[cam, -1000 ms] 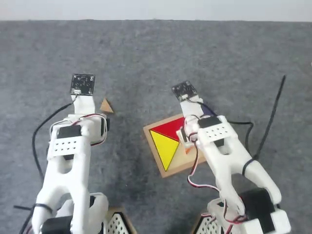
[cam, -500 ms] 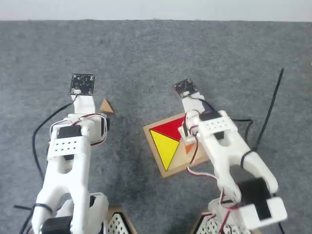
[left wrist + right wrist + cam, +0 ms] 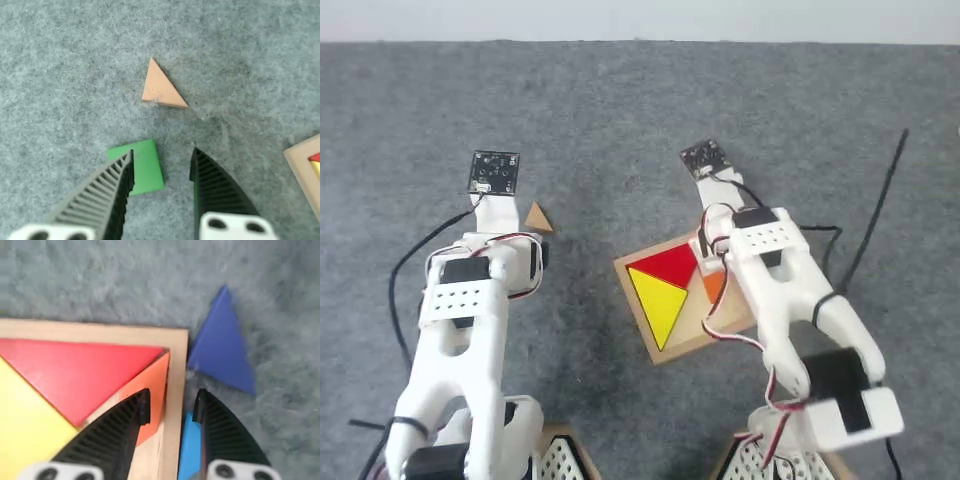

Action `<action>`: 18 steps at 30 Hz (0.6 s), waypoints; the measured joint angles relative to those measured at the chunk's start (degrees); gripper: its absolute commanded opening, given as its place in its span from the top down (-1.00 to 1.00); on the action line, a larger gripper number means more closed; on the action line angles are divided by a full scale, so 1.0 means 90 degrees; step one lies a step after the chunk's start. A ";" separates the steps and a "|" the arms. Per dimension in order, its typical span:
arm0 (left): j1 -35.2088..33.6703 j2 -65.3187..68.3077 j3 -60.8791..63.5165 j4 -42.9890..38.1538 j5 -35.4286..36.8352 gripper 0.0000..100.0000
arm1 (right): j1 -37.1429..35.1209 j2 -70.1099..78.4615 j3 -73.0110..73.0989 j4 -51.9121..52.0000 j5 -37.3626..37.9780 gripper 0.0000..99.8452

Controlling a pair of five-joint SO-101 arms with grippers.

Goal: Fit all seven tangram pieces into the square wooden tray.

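I watch right arm swing aside, uncovering orange piece: now in tray beside red triangle, probably seated flat. Right gripper parted, empty, straddling rim. Left gripper spread over green square, unmoved.

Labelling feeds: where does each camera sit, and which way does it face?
High view: fixed overhead, facing down on both arms, the wooden tray and a tan triangle.
Left wrist view: on that arm, looking down past the left gripper at a green square.
Right wrist view: on that arm, looking down past the right gripper at the tray's corner.
Shared: high and left wrist views both show the tan triangle.
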 measured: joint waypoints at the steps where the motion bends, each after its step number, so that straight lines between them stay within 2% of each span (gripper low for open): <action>1: 0.0000 0.0000 0.0000 0.0000 0.0000 0.65 | 0.0000 -0.0088 0.0000 0.0000 -0.0020 0.65; 7: 0.0000 0.0000 0.0029 0.0000 0.0000 0.66 | 0.0068 -0.0860 0.0430 0.0000 -0.0186 0.65; 11: 0.0000 -0.0020 0.0117 0.0000 0.0000 0.66 | 0.0186 -0.1944 0.1114 0.0000 -0.0264 0.65; 15: 0.0010 -0.0039 0.0117 0.0000 0.0000 0.66 | 0.0752 -0.3038 0.1573 0.0234 -0.0264 0.65; 18: 0.0010 -0.0039 0.0117 0.0000 0.0000 0.65 | 0.1387 -0.3223 0.1641 0.0654 -0.0147 0.65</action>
